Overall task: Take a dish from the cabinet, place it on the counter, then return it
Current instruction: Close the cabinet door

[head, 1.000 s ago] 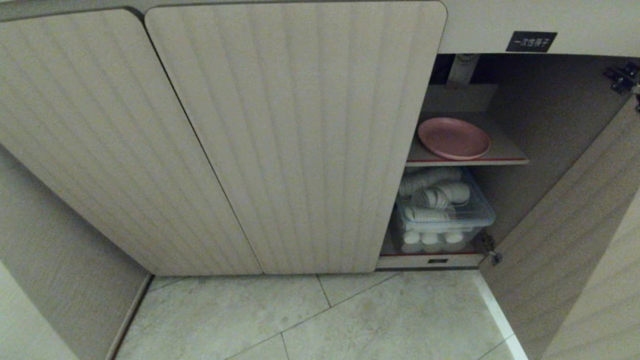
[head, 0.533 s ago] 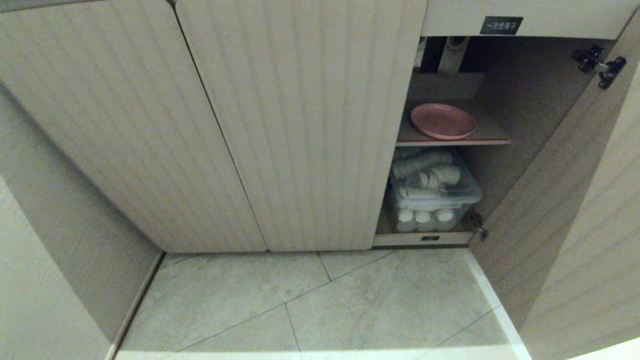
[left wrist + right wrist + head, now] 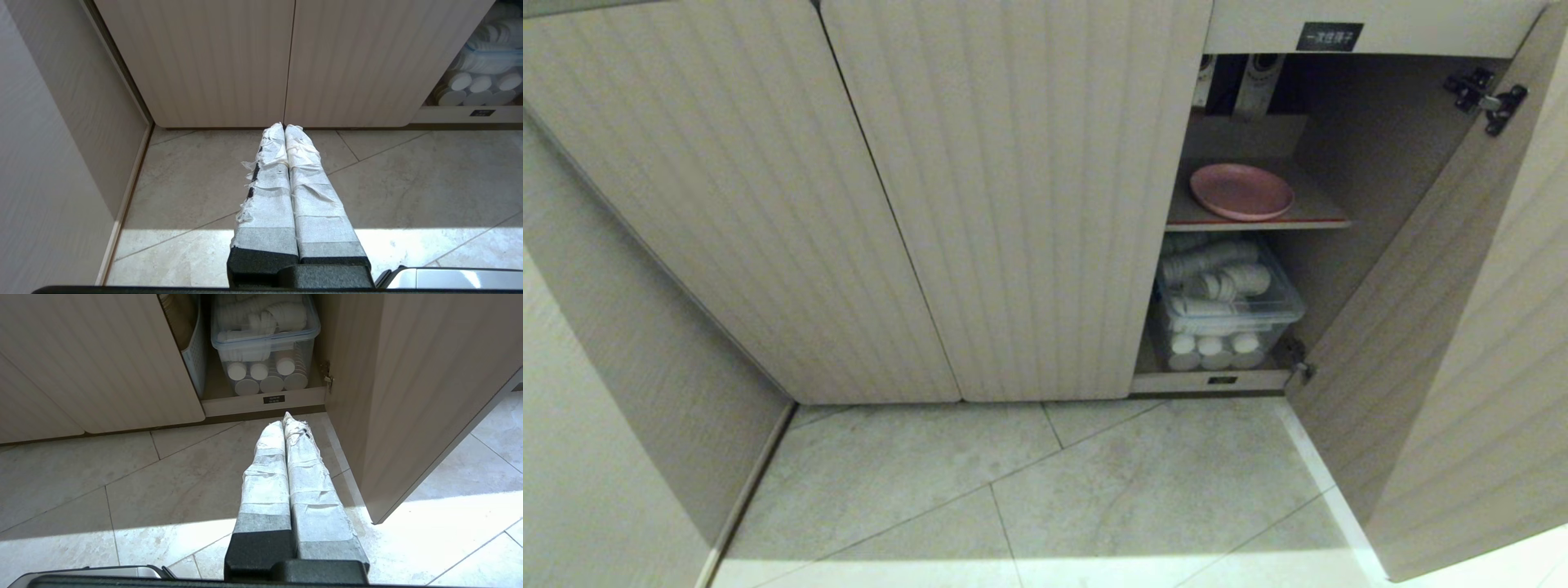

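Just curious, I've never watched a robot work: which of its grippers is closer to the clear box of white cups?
Right. The right gripper hangs before the open compartment holding the clear box; the left gripper faces the closed doors, box off to one side.

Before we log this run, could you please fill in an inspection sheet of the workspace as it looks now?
Surface: grey tiled floor, partly sunlit; no counter in view.
Job's things: pink plate lying flat on the red-edged shelf of the cabinet; right door swung open, two other doors closed.
Clutter: clear lidded box of white cups under the shelf; white slatted basket beside it.
Grippers: left gripper shut, empty, over the floor before the closed doors; right gripper shut, empty, before the open compartment.
Cables: nothing seen.
Surroundings: side panel on the left; black label above the opening.
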`<state>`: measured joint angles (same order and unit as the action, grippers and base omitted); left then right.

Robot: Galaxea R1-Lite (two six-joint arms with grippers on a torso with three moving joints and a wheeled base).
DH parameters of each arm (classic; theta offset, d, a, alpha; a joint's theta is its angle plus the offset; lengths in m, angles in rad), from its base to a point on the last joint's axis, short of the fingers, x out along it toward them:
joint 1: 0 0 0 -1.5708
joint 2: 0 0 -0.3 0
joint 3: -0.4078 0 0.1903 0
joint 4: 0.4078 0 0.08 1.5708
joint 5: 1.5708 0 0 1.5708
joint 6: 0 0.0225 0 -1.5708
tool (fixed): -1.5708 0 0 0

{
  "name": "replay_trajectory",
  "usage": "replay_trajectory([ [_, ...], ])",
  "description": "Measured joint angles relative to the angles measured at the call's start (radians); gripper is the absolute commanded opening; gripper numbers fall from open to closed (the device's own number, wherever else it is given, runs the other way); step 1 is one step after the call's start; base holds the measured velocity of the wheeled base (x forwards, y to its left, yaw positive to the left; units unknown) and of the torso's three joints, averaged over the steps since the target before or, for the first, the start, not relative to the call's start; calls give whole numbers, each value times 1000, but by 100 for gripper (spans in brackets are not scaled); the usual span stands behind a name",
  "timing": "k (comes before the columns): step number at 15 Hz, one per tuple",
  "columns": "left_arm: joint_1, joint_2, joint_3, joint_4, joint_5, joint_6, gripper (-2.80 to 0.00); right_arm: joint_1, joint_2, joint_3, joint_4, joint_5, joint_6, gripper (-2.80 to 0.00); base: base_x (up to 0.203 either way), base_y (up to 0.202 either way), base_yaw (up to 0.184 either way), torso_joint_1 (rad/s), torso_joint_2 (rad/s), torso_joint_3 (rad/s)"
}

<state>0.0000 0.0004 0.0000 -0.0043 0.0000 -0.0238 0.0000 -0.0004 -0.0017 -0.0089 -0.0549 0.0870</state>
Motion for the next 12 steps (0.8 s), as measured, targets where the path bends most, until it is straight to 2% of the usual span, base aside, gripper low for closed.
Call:
replay_trajectory([
  [12,0,0,0,0,0,0,-280,0,0,0,0,0,0,-280,0,0,0,0,0,0],
])
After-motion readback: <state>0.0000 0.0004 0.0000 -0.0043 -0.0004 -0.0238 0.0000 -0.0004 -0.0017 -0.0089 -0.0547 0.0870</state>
